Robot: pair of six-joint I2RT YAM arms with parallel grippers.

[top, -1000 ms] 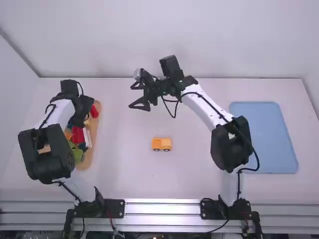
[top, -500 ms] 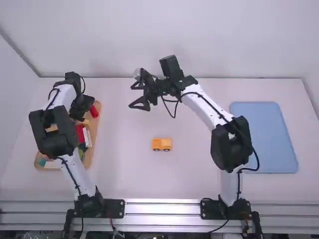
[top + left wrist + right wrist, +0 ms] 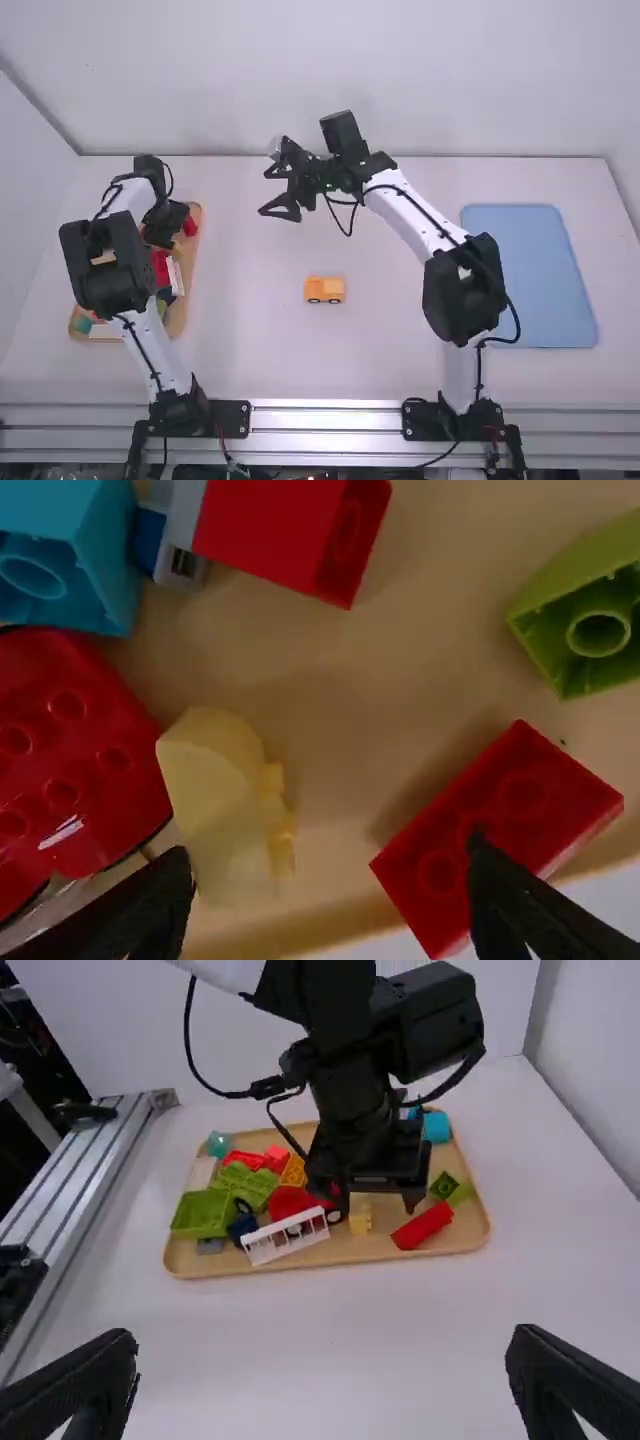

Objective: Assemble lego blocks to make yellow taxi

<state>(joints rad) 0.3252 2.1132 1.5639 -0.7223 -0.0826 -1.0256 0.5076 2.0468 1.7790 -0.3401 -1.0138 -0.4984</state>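
In the high view my left gripper (image 3: 166, 236) is low over the far part of the wooden tray (image 3: 181, 318). The left wrist view shows this gripper (image 3: 325, 910) open, with a rounded yellow block (image 3: 217, 805) beyond its fingers, nearer the left one, and a red block (image 3: 505, 825) by the right one. It holds nothing. My right gripper (image 3: 272, 192) is open and raised over the middle of the table; in the right wrist view the gripper (image 3: 320, 1380) has nothing between its fingers. An orange-yellow vehicle (image 3: 324, 290) stands on the table's middle.
A light blue board (image 3: 530, 275) lies on the table's right side. Around the left gripper the tray holds green blocks (image 3: 203, 1212), a white railing piece (image 3: 286, 1237), a cyan block (image 3: 436, 1127) and several red ones.
My left arm has swung to the right over the tray, uncovering its near end, and its gripper has lowered slightly toward the tray. The right arm and the vehicle have stayed still.
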